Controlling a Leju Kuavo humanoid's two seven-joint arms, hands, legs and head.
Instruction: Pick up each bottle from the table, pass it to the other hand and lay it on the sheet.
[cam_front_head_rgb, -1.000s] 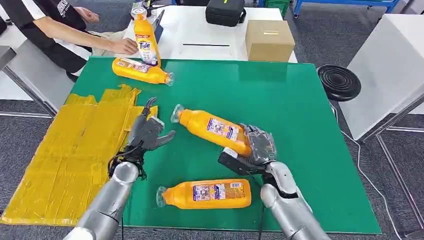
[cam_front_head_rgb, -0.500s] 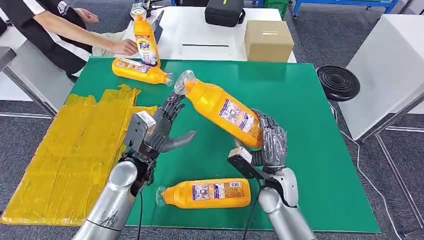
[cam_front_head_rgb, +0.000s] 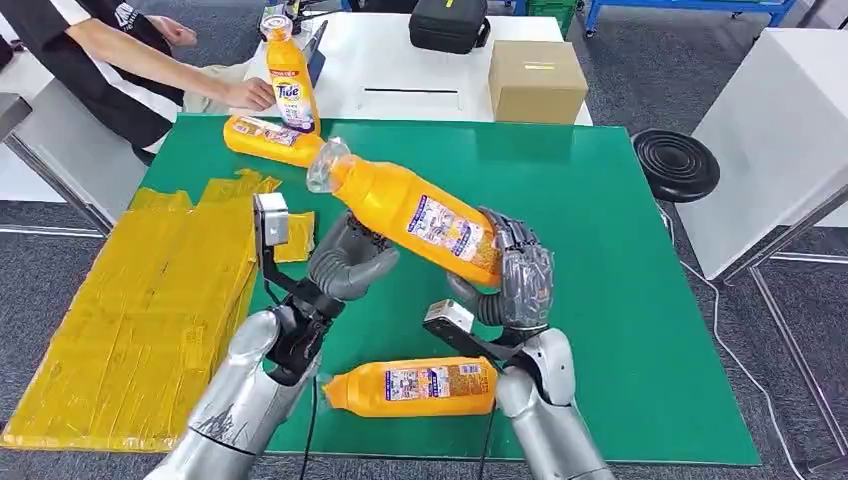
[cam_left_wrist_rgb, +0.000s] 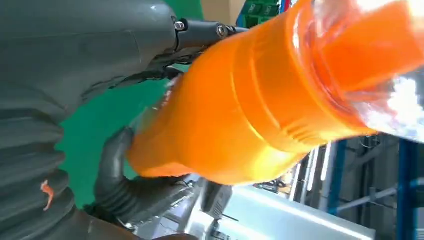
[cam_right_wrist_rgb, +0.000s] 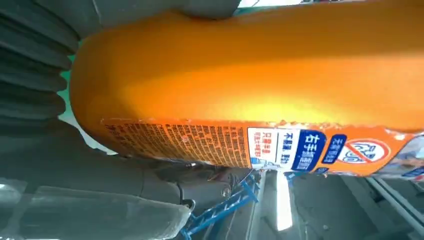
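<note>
Head view: right hand (cam_front_head_rgb: 515, 285) grips bottle (cam_front_head_rgb: 415, 212) (tilted).

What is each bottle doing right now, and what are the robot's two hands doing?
Lifted bottle: off the table, tilted, cap end toward the robot's left.
Right hand: grips the lifted bottle's base.
Left hand: under the lifted bottle's middle, fingers open; not yet gripping it.
Near bottle: lying on the green table.
Far lying bottle: on its side.
Standing bottle: upright.
Yellow sheet: spread flat, no bottle on it.
</note>
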